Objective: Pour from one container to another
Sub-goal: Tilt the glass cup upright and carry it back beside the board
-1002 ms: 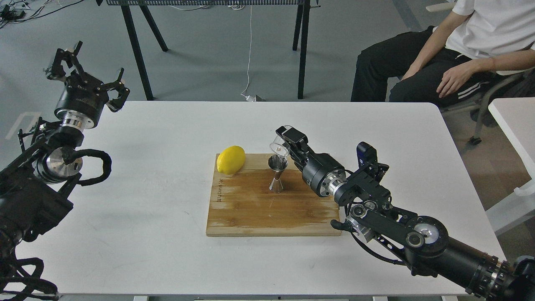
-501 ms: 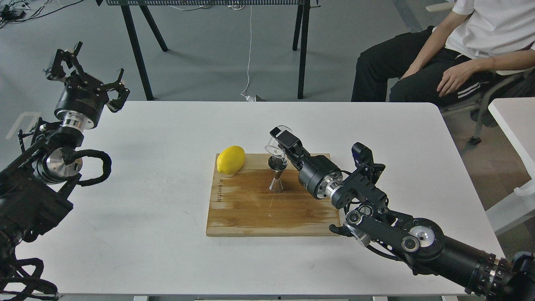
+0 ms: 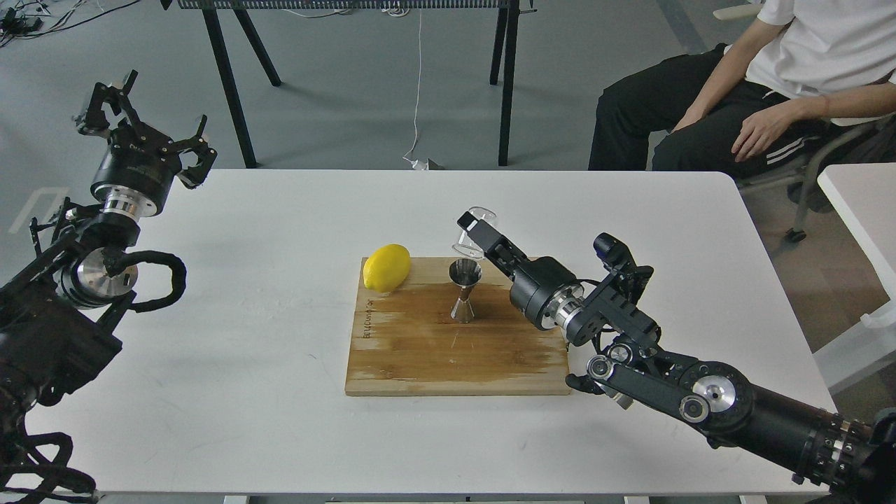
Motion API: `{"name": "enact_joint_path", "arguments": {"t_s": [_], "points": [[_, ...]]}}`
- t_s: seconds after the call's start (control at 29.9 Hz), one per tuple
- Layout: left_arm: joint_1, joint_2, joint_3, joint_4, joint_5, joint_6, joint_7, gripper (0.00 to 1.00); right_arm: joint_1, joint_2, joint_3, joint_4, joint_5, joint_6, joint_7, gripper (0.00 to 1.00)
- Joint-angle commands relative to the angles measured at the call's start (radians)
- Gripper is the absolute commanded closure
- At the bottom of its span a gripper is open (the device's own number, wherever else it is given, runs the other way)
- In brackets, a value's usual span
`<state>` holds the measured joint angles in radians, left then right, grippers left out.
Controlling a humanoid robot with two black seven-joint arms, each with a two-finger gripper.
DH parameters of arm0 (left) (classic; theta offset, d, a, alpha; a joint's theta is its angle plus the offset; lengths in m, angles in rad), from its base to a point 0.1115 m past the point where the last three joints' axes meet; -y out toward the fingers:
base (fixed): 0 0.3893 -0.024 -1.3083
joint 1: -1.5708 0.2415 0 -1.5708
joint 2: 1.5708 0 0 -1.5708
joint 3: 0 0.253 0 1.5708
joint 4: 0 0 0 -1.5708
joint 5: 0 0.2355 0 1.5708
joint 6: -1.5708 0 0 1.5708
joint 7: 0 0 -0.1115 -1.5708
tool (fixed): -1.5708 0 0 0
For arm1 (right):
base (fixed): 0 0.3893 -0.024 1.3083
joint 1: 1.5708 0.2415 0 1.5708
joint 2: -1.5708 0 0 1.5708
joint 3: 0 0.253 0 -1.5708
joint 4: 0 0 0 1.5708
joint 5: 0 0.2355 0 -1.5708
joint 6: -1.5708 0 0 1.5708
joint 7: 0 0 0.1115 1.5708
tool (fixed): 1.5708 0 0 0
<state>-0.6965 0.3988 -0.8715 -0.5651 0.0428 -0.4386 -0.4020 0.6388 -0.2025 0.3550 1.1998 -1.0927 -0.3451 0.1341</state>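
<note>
The steel hourglass jigger (image 3: 464, 290) stands upright on the wooden cutting board (image 3: 434, 350), right of the lemon (image 3: 386, 267). My right gripper (image 3: 474, 227) is shut on the small clear glass cup (image 3: 470, 236), which hangs tipped over, just above and behind the jigger's top, mouth facing down and left. The cup is faint against the white table, and no liquid can be made out. My left gripper (image 3: 143, 115) is raised at the table's far left corner, fingers spread open and empty.
A seated person (image 3: 756, 91) is at the back right, beyond the table (image 3: 245, 294). Black table legs (image 3: 227, 84) stand behind on the floor. A second white table edge (image 3: 861, 203) shows at the right.
My right gripper tipped the glass cup further over the jigger, then turned slightly in place, with the cup now steeply inverted. The left arm has not moved.
</note>
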Motion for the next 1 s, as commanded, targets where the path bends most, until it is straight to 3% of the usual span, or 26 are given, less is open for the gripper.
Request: {"name": "enact_joint_path", "arguments": {"t_s": [0.0,0.17,0.37,0.53,0.83,0.97], "points": [[0.0,0.0,-0.001,-0.001,0.0,0.0,0.0,0.0,0.001,-0.002,-0.002,0.001,0.004,-0.002,0.004,0.67],[0.0,0.0,-0.001,-0.001,-0.001,0.0,-0.001,0.0,-0.005,-0.031,0.022,0.041,0.062,-0.005,-0.005,0.66],[0.005,0.005,-0.001,-0.001,-0.001,-0.003,0.0,0.0,-0.027,-0.132,0.116,0.171,0.353,0.011,-0.018,0.66],[0.008,-0.001,0.0,-0.001,0.0,-0.005,-0.001,0.0,-0.079,-0.193,0.208,0.19,0.583,0.032,-0.019,0.65],[0.008,-0.008,-0.004,-0.001,-0.001,0.0,-0.001,0.0,-0.255,-0.27,0.381,0.087,1.075,0.274,-0.05,0.65],[0.008,-0.008,-0.003,-0.001,-0.001,0.0,0.0,0.0,-0.318,-0.267,0.47,-0.038,1.293,0.408,-0.12,0.65]]}}
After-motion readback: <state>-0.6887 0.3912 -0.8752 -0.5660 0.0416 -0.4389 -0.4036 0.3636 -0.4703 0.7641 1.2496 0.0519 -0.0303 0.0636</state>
